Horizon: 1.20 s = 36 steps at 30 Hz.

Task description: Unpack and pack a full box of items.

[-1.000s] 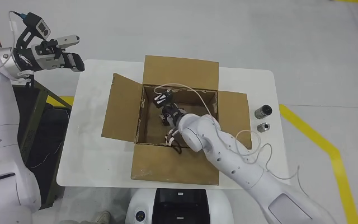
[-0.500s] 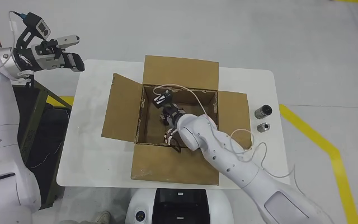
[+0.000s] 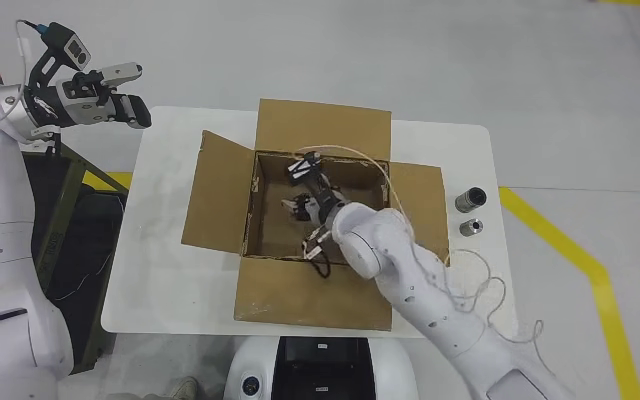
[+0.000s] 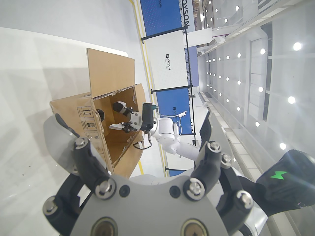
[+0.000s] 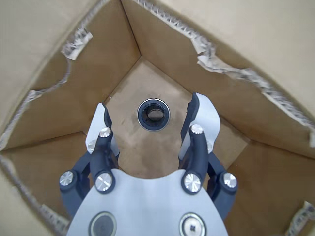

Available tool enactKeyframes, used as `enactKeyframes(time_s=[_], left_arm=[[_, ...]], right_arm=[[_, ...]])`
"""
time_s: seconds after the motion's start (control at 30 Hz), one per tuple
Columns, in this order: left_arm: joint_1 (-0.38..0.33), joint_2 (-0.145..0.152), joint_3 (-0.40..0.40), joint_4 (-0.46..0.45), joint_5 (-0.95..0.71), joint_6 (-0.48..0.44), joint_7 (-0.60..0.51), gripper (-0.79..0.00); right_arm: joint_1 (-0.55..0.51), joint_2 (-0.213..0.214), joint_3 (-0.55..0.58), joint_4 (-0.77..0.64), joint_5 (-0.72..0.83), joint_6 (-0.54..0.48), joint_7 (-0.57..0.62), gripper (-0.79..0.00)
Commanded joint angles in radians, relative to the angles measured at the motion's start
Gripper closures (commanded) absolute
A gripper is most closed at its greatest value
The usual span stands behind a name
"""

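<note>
Cardboard, brown and ragged at the rims: from above, the open box (image 3: 310, 290) sits mid-counter (image 3: 160, 290) with its four flaps folded outward. The right arm (image 3: 400, 265) dips into it, with the right pincer (image 3: 300, 207) low inside. Two small metal cylinders (image 3: 470, 199) stand on the counter just beside the box's right flap. The left pincer (image 3: 133, 92) hangs beyond the counter's far left corner, well apart from the box.

In the left wrist view, that pincer's fingers (image 4: 61, 126) are spread wide and grip nothing, with the box farther off.

In the right wrist view, the right pincer is released. Its fingers (image 5: 201, 114) flank a dark, metal-rimmed cylinder (image 5: 153, 115) that stands upright on the box floor, and they do not touch it.
</note>
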Motion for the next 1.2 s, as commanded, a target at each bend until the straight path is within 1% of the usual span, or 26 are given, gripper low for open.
enactKeyframes(time_s=[0.0, 0.1, 0.23, 0.43, 0.67, 0.93, 1.17], left_arm=[[0.0, 0.0, 0.0, 0.0, 0.0, 0.0, 0.0, -0.785], [0.0, 0.0, 0.0, 0.0, 0.0, 0.0, 0.0, -0.785], [0.0, 0.0, 0.0, 0.0, 0.0, 0.0, 0.0, -0.785], [0.0, 0.0, 0.0, 0.0, 0.0, 0.0, 0.0, -0.785], [0.0, 0.0, 0.0, 0.0, 0.0, 0.0, 0.0, -0.785], [0.0, 0.0, 0.0, 0.0, 0.0, 0.0, 0.0, -0.785], [0.0, 0.0, 0.0, 0.0, 0.0, 0.0, 0.0, -0.785]], right_arm=[[-0.037, 0.011, 0.038, -0.074, -0.004, -0.013, 0.011, -0.631], [-0.097, 0.027, 0.097, -0.181, -0.01, -0.037, 0.023, -0.65], [-0.188, 0.049, 0.198, -0.308, -0.006, -0.073, 0.025, -0.656], [-0.313, 0.075, 0.345, -0.428, 0.009, -0.11, -0.003, -0.677], [-0.427, 0.095, 0.508, -0.482, 0.03, -0.134, -0.062, -0.748], [-0.555, 0.112, 0.674, -0.527, 0.019, -0.113, -0.103, -0.779], [-0.623, 0.121, 0.786, -0.531, 0.034, -0.091, -0.116, -0.785]])
